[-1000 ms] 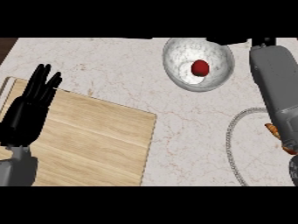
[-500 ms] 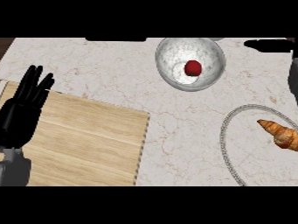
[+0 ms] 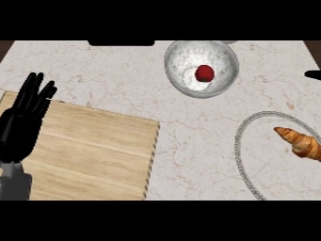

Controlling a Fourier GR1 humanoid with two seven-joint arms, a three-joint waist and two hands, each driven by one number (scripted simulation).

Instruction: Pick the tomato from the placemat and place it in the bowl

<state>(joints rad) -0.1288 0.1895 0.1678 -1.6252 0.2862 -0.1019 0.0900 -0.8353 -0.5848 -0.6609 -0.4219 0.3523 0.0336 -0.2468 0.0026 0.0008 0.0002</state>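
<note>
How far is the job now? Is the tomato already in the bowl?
Yes, the placing looks done: the tomato lies inside the bowl, and the placemat carries nothing. Nothing is in hand: the left robot hand rests open over the placemat. Nothing appears left to do.

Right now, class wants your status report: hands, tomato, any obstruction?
Left hand open, resting over placemat. Right hand barely showing at right edge. Tomato in bowl. Croissant on plate, clear of bowl.
</note>
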